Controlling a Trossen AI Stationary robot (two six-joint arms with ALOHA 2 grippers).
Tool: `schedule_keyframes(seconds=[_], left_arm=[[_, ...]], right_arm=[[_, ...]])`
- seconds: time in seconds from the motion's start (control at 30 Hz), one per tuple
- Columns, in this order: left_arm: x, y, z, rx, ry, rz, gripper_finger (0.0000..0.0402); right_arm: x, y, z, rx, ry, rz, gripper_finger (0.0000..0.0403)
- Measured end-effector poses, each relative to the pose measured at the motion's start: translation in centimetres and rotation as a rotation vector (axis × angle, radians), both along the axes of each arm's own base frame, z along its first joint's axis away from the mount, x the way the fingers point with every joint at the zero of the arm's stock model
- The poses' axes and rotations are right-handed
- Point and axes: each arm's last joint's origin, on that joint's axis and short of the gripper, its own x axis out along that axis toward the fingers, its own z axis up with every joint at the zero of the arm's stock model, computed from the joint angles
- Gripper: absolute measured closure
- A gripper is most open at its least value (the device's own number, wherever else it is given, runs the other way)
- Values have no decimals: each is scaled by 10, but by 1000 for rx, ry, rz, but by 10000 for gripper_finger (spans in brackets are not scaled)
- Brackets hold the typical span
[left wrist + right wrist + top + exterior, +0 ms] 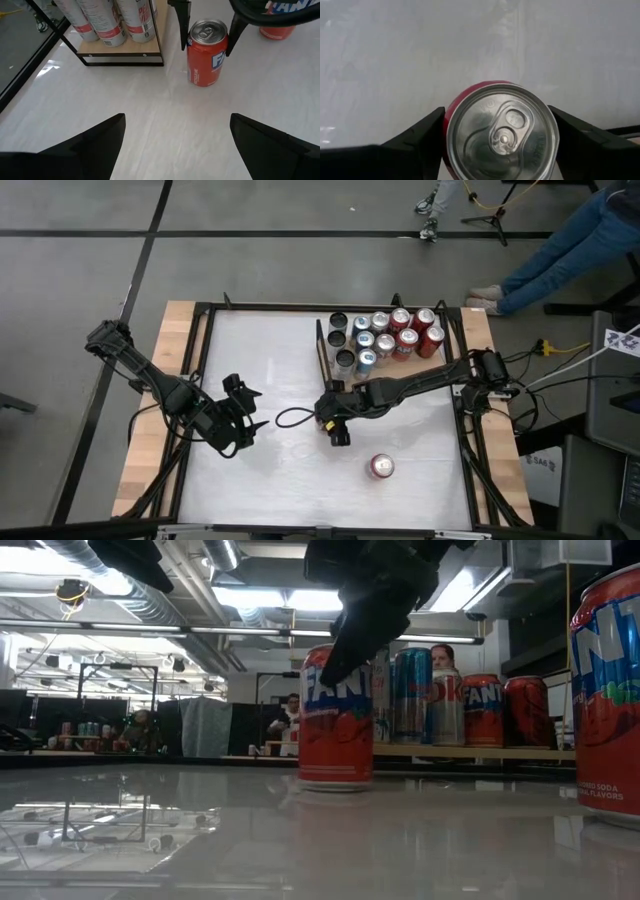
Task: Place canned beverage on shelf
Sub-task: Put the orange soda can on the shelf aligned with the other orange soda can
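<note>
A red Fanta can [207,52] stands upright on its base on the white tabletop near the middle, also seen in the low view [335,730]. My right gripper [339,432] comes down over it, with one finger on each side [500,135]. The shelf [125,50], a light wooden board with a black frame, lies at the table's far side and carries several cans [390,335]. My left gripper [248,418] hangs open above the table's left half, to the can's left, holding nothing. My right gripper has the can's upper wall [451,125] between its two fingers, just below the rim, one finger [427,132] on each of two opposite sides. The fingers slant down from above, coming from the table's right. The can stands upright with its base on the table.
A second red can [382,467] stands alone toward the near right; it looms large at the right of the low view [605,690]. A black cable loop [290,418] hangs above the table between the two grippers. A person's legs [560,255] show beyond the far right corner.
</note>
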Motion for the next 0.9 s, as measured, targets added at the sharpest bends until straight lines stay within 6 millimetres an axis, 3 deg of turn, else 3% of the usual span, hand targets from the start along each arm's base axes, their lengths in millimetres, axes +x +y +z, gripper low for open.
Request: schedule_keyframes(seconds=[0.17, 0.57, 0.9], left_arm=[[0, 0, 0, -1, -2, 0, 51], [1, -1, 1, -11, -18, 1, 51], [2, -1, 1, -12, -22, 1, 51]], right_arm=[[-13, -1, 11, 44, 53, 25, 120], [-65, 1, 67, 26, 81, 10, 120], [-129, -12, 78, 27, 35, -82, 120]])
